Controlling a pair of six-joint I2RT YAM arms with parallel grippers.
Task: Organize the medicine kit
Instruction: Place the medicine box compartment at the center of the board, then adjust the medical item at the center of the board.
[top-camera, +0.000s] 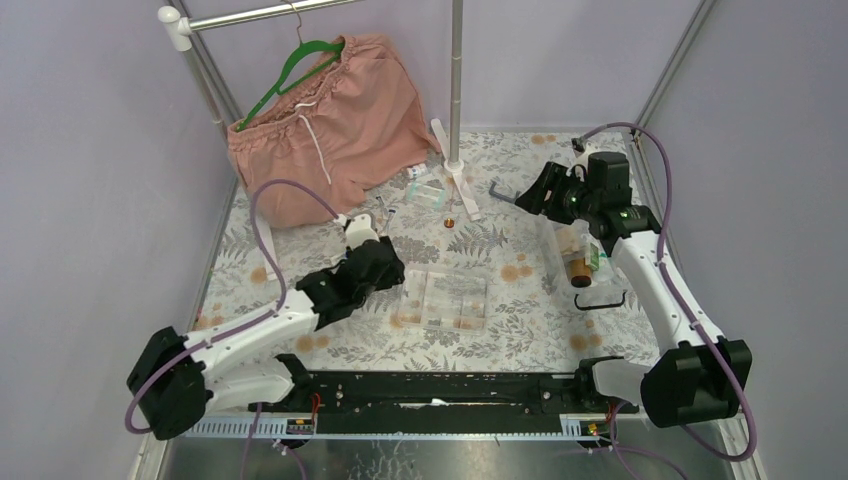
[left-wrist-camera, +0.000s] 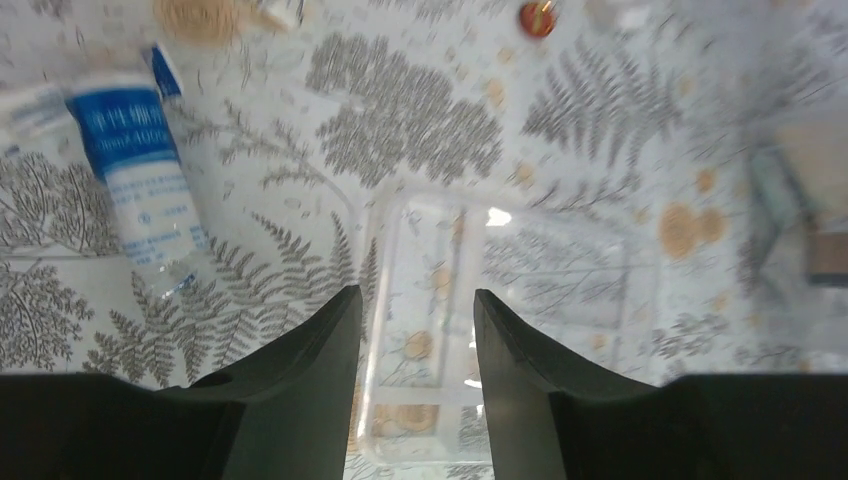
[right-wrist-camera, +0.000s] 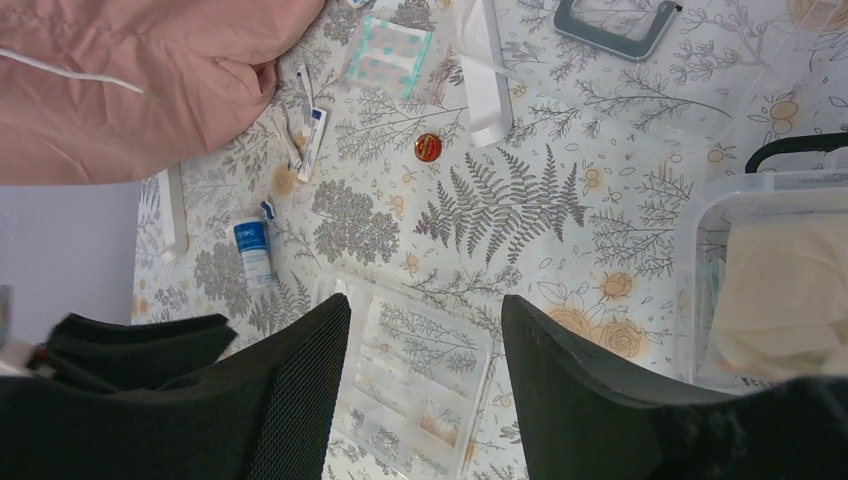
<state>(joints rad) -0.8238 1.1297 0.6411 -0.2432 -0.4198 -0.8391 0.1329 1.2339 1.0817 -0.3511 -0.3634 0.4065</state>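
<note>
Clear divided tray lies flat mid-counter, no lid on it. Compartments look mostly bare. The tan patches in them may be the counter's flower print showing through, cannot tell.

Left hand hovers over the tray's left edge, fingers apart, nothing between them. Right hand is up high, beyond and right of the tray, fingers spread wide, gripping nothing.

Clear box sits right of the tray, apart from it, open on top. Inside is a cream folded wad. The top view shows a brown bottle with a dark cap at the box's near end, with something green beside it, too small to name.

Black U-shaped handle is attached to the box's near side. White bottle with blue label lies on its side just left of the tray. Small red cap lies beyond the tray, and a sachet with teal dots lies farther beyond. Pink shorts hang far back and left of the tray.
</note>
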